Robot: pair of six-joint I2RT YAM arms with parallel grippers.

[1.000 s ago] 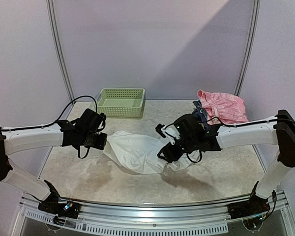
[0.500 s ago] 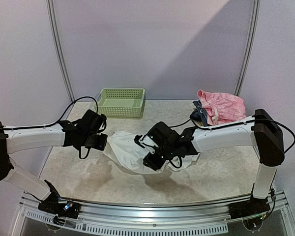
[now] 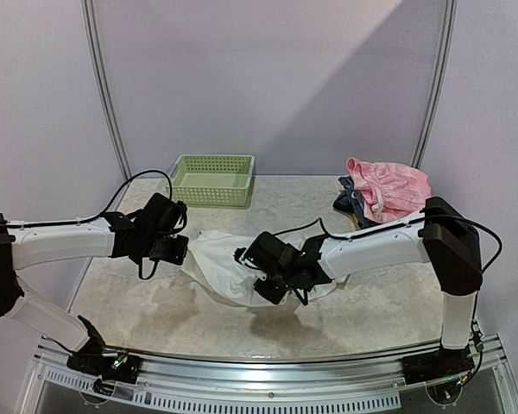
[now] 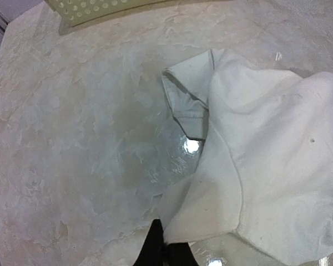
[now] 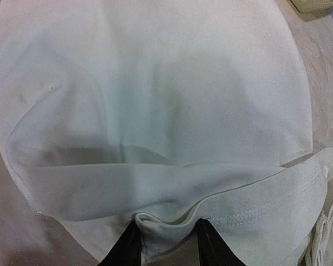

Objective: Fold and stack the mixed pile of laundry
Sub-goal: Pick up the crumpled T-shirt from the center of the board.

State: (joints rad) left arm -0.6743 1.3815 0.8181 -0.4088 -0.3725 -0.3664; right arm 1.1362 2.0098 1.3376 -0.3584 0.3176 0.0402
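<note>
- The left gripper [image 3: 174,248] is closed on the left edge of the white piece [image 3: 220,263], which lies mid-table between the arms, partly lifted at that corner.
- The right gripper [image 5: 166,233] has its fingers apart on either side of a doubled hem [image 5: 250,213] fold. Whether they pinch it, I cannot tell.
- Risk: the fold between the right fingers looks several layers thick. A pinch may catch only the top layer, so the rest would sag and spoil the fold line.
- Risk: pulling the two grips apart unevenly could drag the cloth across the table [image 3: 155,302] and bunch it rather than spread it.
- Risk: the thin left-side hold sits at the very edge, so a tug may slip it free.
- The pink piece [image 3: 393,188] waits at the far right, on top of the blue clothes [image 3: 350,203], well apart from the grippers.
- The white piece is soft matte knit with stitched hems and a short sleeve [image 4: 183,105] folded flat. It drapes in rounded lobes.
- The table is glossy and marbled, and likely slick under cloth.
- The pink piece looks thin and crumpled.
</note>
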